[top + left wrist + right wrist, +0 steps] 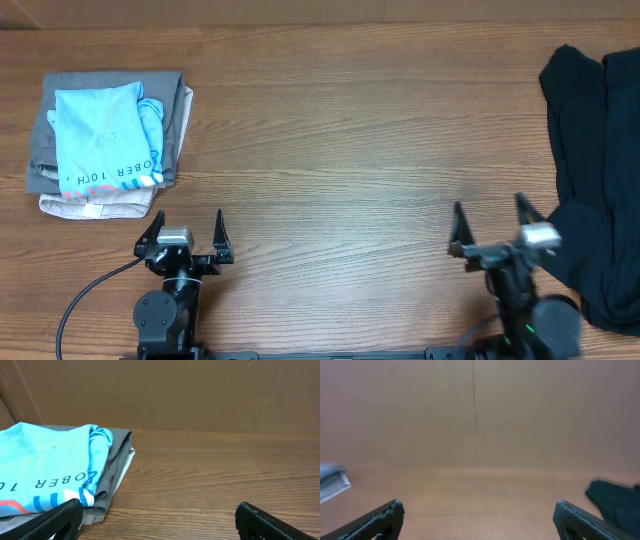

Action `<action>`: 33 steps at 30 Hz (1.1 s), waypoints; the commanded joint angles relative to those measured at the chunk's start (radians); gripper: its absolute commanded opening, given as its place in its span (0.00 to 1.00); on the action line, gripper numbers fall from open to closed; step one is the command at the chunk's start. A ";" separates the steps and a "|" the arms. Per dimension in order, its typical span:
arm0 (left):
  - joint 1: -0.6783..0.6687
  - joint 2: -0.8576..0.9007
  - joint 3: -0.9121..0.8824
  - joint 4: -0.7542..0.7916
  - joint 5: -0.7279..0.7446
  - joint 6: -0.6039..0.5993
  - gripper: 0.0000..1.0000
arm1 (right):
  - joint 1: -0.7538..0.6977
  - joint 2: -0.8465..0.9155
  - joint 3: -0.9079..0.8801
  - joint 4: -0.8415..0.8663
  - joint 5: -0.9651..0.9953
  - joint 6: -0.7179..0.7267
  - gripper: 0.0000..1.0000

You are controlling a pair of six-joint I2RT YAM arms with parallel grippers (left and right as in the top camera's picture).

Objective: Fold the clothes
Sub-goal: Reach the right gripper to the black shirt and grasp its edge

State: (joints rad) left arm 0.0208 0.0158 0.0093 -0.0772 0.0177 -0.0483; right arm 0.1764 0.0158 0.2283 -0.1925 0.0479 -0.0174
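**Wooden table [350, 130], both arms at the near edge, jaws spread**

Overhead: brown wood grain fills the view. The black clothes [590, 150] lie in a loose, crumpled heap at the far right. They run from the top right corner down along the right edge and partly out of frame. The right gripper [488, 203] sits at the near edge, just left of the lower part of that heap. Its jaws are spread wide and hold nothing. The left gripper [188, 215] is also at the near edge, well apart from the black heap. Its jaws are wide apart and empty. Beyond it at the far left is a folded stack: a light-blue shirt [105, 135] with dark lettering on top, then a grey garment [178, 110], then a beige garment [95, 205] peeking out at the near side.

Left wrist: the two dark fingers [55, 520] stand far apart over bare wood. The light-blue shirt [45, 460] and the grey garment [117, 460] lie ahead on the left, and a brown wall [175, 390] stands behind them.

Right wrist: the picture is blurred. The fingers [585, 520] are spread with nothing between them. A corner of the black clothes [615, 500] shows at the right, ahead of the right-hand finger. A pale shape [332, 482] at the left edge is too blurred to identify.
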 commanded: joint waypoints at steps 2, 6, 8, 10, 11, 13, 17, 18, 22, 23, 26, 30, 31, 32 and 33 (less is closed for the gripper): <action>-0.005 -0.011 -0.005 0.000 0.001 0.019 1.00 | -0.004 -0.010 0.304 -0.118 -0.023 0.060 1.00; -0.005 -0.011 -0.005 0.000 0.001 0.019 1.00 | -0.004 0.034 0.565 -0.272 0.003 0.071 1.00; -0.005 -0.011 -0.005 0.000 0.001 0.019 1.00 | -0.004 0.103 0.714 -0.367 0.039 0.075 1.00; -0.005 -0.011 -0.005 0.000 0.001 0.019 1.00 | -0.004 0.167 0.808 -0.436 0.047 0.075 1.00; -0.005 -0.011 -0.005 0.000 0.001 0.019 1.00 | -0.004 0.201 0.849 -0.470 0.051 0.075 1.00; -0.005 -0.011 -0.005 0.000 0.001 0.019 1.00 | -0.004 0.280 0.925 -0.539 0.077 0.074 1.00; -0.005 -0.011 -0.005 0.000 0.001 0.019 1.00 | -0.004 0.436 1.032 -0.649 0.146 0.074 1.00; -0.005 -0.011 -0.005 0.000 0.001 0.019 1.00 | -0.004 0.472 1.056 -0.675 0.159 0.074 1.00; -0.005 -0.011 -0.005 0.000 0.001 0.019 1.00 | -0.004 0.629 1.128 -0.771 0.224 0.074 1.00; -0.005 -0.011 -0.005 0.000 0.001 0.019 1.00 | -0.004 0.669 1.142 -0.797 0.245 0.074 1.00; -0.005 -0.011 -0.005 0.000 0.001 0.019 1.00 | -0.005 0.797 1.180 -0.885 0.269 0.075 1.00; -0.005 -0.011 -0.005 0.000 0.001 0.019 1.00 | -0.064 0.973 1.235 -0.995 0.268 0.153 1.00; -0.005 -0.011 -0.005 0.000 0.001 0.019 1.00 | -0.095 1.017 1.247 -1.014 0.260 0.161 1.00; -0.005 -0.011 -0.005 0.000 0.001 0.019 1.00 | -0.126 1.053 1.254 -1.022 0.244 0.160 1.00; -0.005 -0.011 -0.005 0.000 0.001 0.019 1.00 | -0.164 1.091 1.256 -1.022 0.223 0.159 1.00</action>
State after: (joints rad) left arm 0.0208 0.0158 0.0090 -0.0765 0.0181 -0.0483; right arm 0.0929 1.0237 1.4429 -1.2049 0.2794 0.1005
